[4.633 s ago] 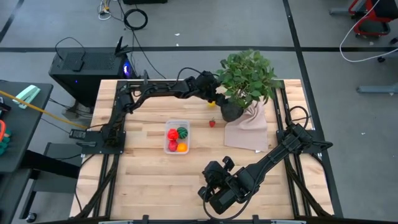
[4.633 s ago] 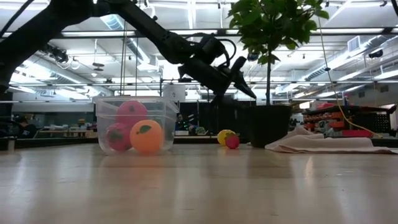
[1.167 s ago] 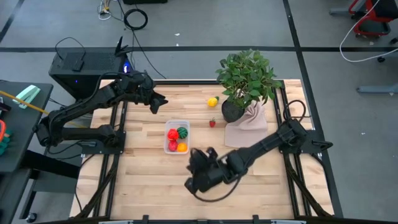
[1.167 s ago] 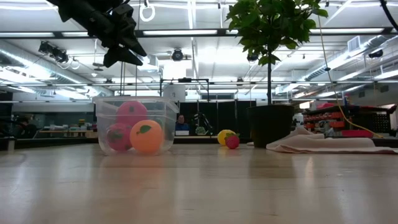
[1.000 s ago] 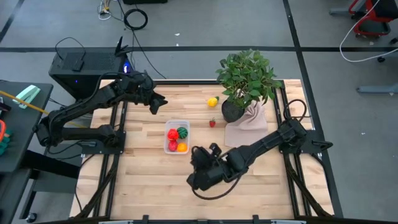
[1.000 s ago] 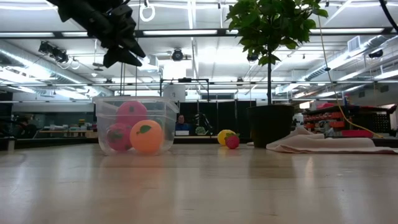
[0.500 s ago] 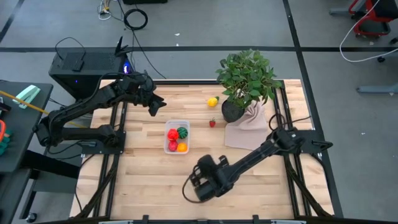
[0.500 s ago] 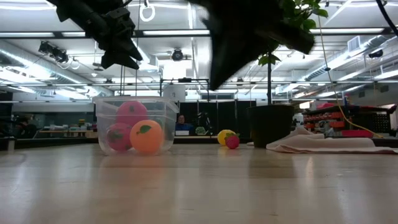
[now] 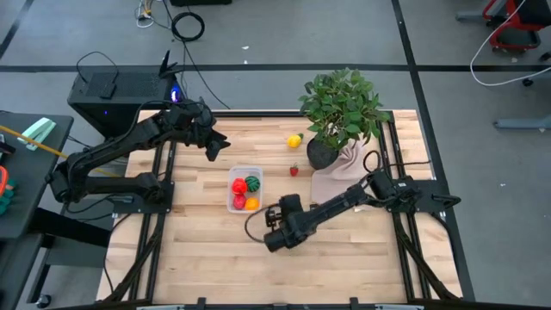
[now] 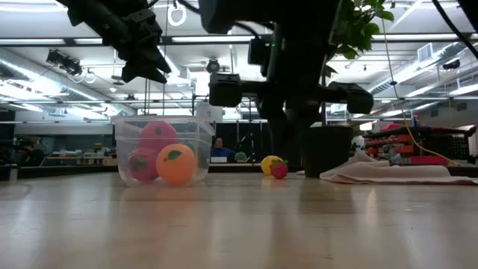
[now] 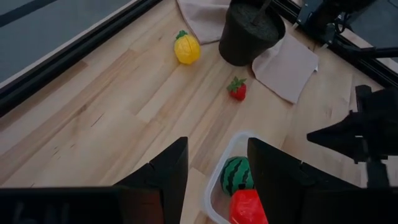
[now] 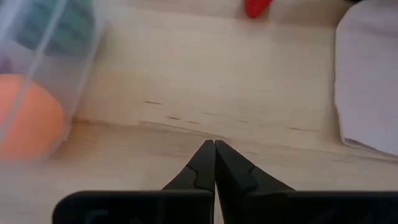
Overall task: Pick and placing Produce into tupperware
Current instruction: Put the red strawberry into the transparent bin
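The clear tupperware (image 9: 245, 189) stands mid-table and holds a red piece, a green watermelon (image 11: 237, 174) and an orange (image 10: 176, 164). A yellow lemon (image 9: 294, 140) and a red strawberry (image 9: 294, 170) lie on the wood near the plant pot. My left gripper (image 11: 217, 146) hangs open in the air beyond the tupperware's far left corner (image 9: 215, 148). My right gripper (image 12: 214, 144) is shut, low over the table just right of the tupperware (image 9: 275, 220), pointing toward the strawberry (image 12: 256, 7).
A potted plant (image 9: 340, 108) stands at the far right on a beige cloth (image 9: 343, 179), whose edge shows in the right wrist view (image 12: 370, 81). The right arm (image 10: 299, 82) blocks part of the low view. Bare wood (image 9: 215, 258) lies toward the near edge.
My right arm has swung from near the table's near edge toward the far edge, up to the tupperware's right side, turning as it went, and has come into the low view in front of the plant. The produce and tupperware have stayed put.
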Robot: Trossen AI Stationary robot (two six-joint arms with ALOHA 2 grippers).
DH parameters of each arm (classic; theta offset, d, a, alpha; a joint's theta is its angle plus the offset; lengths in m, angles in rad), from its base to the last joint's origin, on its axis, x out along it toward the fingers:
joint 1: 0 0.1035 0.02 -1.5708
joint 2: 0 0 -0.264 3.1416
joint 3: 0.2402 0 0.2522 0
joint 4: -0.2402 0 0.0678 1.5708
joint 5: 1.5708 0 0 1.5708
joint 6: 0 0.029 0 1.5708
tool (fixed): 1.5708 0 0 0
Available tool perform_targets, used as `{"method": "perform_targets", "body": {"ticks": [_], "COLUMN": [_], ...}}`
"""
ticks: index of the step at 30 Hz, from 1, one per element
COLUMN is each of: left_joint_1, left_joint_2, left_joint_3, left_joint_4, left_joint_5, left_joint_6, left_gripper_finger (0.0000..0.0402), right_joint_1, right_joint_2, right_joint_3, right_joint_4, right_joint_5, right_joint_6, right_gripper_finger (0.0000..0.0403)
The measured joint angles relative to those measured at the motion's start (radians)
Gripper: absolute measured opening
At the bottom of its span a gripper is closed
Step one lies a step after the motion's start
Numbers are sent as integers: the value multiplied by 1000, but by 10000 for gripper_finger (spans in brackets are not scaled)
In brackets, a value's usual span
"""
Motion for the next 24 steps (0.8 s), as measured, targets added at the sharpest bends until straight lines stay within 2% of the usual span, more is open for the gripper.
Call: {"method": "perform_targets", "body": {"ticks": [6, 8, 10, 12, 14, 19, 24], "left_joint_1": [0, 0, 0, 0, 0, 0, 0], "left_joint_2": [0, 0, 0, 0, 0, 0, 0], "left_joint_3": [0, 0, 0, 0, 0, 0, 0], "left_joint_4": [-11, -13, -21, -24, -28, -28, -28], "left_joint_5": [0, 0, 0, 0, 0, 0, 0], "left_joint_6": [-2, -7, -12, -13, -16, -38, -38], "left_gripper_finger": [174, 174, 174, 173, 174, 174, 174], "right_joint_1": [-50, -57, -58, -49, -27, 47, 128], "right_joint_2": [-2, -2, -2, -2, -2, -3, -4], "right_joint_3": [6, 7, 6, 7, 4, -39, -149], "right_joint_4": [14, 13, 10, 14, 20, 6, 10], "right_joint_5": [-216, -250, -257, -239, -176, -29, 3], "right_joint_6": [-215, -254, -220, -191, -139, 111, 338], "right_gripper_finger": [11, 11, 10, 8, 6, 7, 5]}}
